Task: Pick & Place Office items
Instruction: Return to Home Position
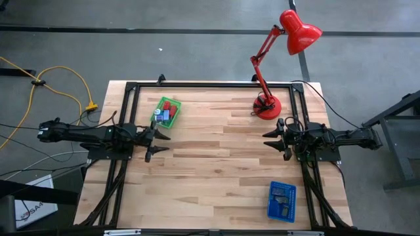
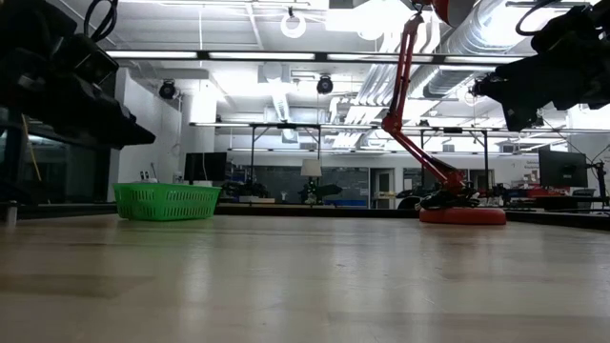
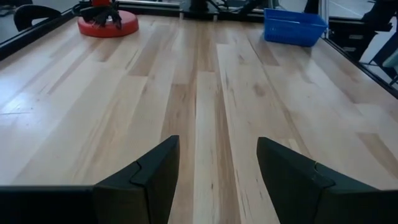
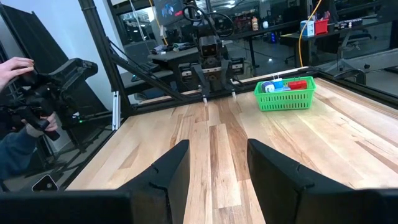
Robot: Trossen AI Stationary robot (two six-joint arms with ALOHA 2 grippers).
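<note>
Office items (image 4: 273, 86) lie in the green tray (image 4: 286, 102); left jaws and right jaws both stand apart, empty.

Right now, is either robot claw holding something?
No, nothing is held. The left claw and the right claw are both open and empty above the light wooden table.
</note>
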